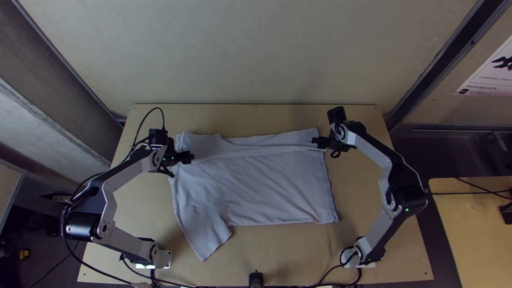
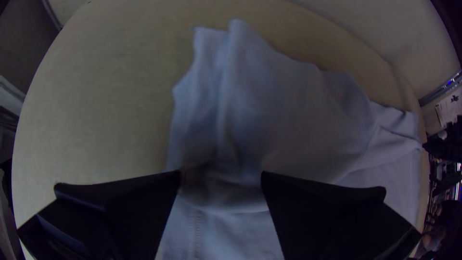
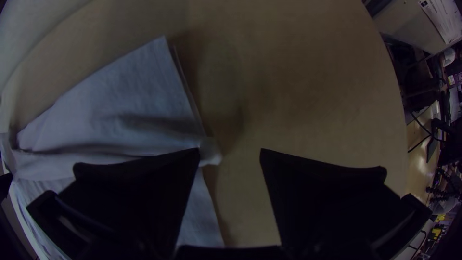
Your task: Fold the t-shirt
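In the top view, the t-shirt (image 1: 256, 192) lies pale grey and mostly flat on the middle of the light wooden worktop (image 1: 354, 189). Along its far side runs a long, creased band (image 1: 266, 146) of cloth, roughly parallel to the far edge of the worktop. A sleeve (image 1: 205, 242) slants out from the near left corner towards the arms' bases; the rest of the near edge is nearly straight, and shallow wrinkles cross the body. The left tool (image 1: 186, 158) is over the cloth's far left part, the right tool (image 1: 316, 142) at its far right edge. Beyond the worktop spreads a large pale surface (image 1: 256, 53). To the right are a dark beam (image 1: 448, 58), a printed sheet (image 1: 493, 80) and a second wooden table (image 1: 474, 229) with black cables (image 1: 469, 193) across it.

In the left wrist view, the left tool (image 2: 221, 178) is released, its fingers wide apart over rumpled cloth. Upright-looking pleats (image 2: 231, 86) gather towards a corner, and a line of stitching (image 2: 195, 231) runs between the fingers.

In the right wrist view, the right tool (image 3: 231, 154) is released too, its fingers well apart. A small rounded bulge (image 3: 211, 151) of cloth sits at one fingertip, on the shirt's side edge, with shadowed wood beside it.
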Robot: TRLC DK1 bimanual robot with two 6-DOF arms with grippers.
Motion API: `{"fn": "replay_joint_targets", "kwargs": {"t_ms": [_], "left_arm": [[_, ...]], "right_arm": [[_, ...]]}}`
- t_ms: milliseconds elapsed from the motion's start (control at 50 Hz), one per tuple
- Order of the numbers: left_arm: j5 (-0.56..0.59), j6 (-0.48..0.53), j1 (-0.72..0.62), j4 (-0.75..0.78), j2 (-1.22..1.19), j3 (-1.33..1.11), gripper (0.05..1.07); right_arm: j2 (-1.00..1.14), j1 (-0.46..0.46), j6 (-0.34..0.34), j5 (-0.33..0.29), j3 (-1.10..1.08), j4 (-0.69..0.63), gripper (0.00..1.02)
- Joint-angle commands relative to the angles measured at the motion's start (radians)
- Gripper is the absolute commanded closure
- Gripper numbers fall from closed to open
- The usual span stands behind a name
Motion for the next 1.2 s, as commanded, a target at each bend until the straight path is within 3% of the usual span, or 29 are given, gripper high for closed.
{"fn": "replay_joint_targets", "kwargs": {"t_ms": [0,80,360,460,540,840,1100,1180], "left_arm": [[-0.011,-0.018,0.025,-0.034,-0.021,0.02,0.1],[-0.008,-0.017,0.031,-0.134,-0.015,0.077,0.1],[-0.008,0.005,0.008,-0.318,-0.135,0.159,0.1],[-0.008,0.005,-0.015,-0.459,-0.182,0.21,0.1],[-0.008,0.005,-0.025,-0.574,-0.21,0.25,0.1],[-0.008,0.017,-0.087,-0.791,-0.429,0.189,0.1],[-0.008,0.029,-0.274,-0.961,-0.626,0.023,0.1],[-0.008,0.02,-0.335,-1.001,-0.663,-0.014,0.1]], "right_arm": [[-0.109,-0.006,-0.006,0.014,-0.049,-0.016,0.15],[-0.178,-0.008,-0.007,0.014,-0.07,-0.016,0.1],[-0.375,0.005,-0.013,0.006,-0.076,-0.174,0.1],[-0.461,0.008,0.0,0.003,-0.096,-0.206,0.1],[-0.503,0.02,0.023,0.003,-0.096,-0.292,0.03],[-0.657,0.117,0.025,-0.003,-0.174,-0.516,0.03],[-0.73,0.154,0.026,-0.116,-0.299,-0.617,0.07],[-0.735,0.152,0.028,-0.124,-0.331,-0.64,0.07]]}}
